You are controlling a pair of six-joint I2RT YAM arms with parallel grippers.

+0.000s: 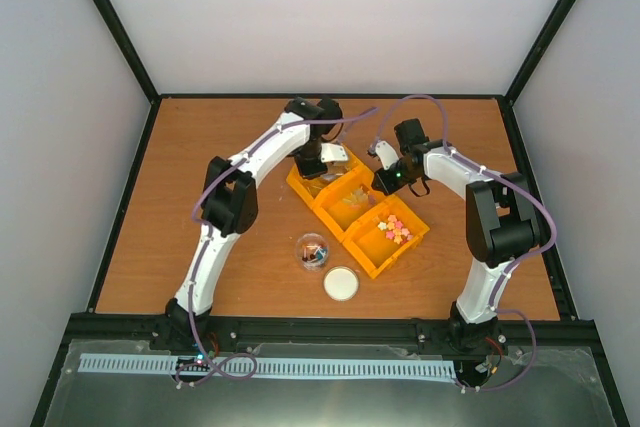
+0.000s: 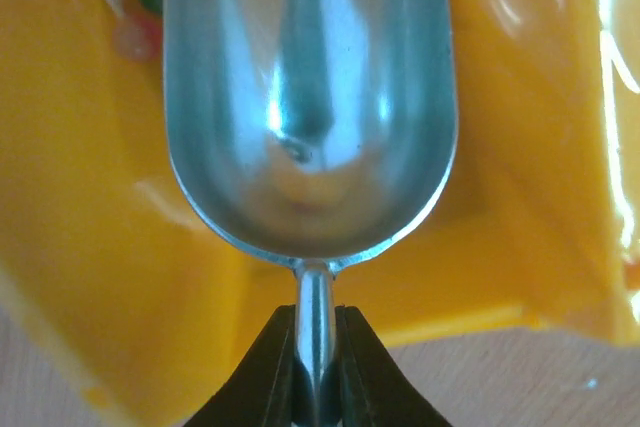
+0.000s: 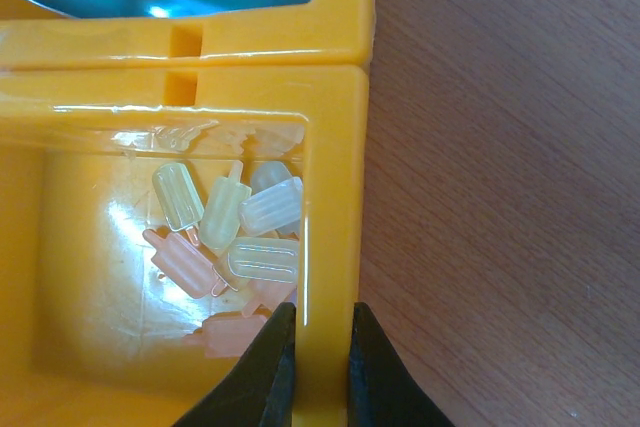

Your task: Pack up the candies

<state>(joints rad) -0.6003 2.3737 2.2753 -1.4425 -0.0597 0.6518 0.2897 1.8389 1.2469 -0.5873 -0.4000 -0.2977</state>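
Left gripper (image 2: 316, 377) clamped on handle of silver metal scoop (image 2: 310, 97), bowl above far yellow plastic bin (image 2: 90, 227). Right gripper (image 3: 322, 367) pinching wall of middle yellow plastic bin (image 3: 332, 167); pastel popsicle-shaped candies (image 3: 230, 237) inside.

Three yellow bins (image 1: 405, 252), one metal scoop (image 2: 310, 97), one clear round tub (image 1: 312, 252), one white lid (image 1: 341, 283); roughly eight popsicle-shaped candies (image 3: 262, 259) countable in one bin.
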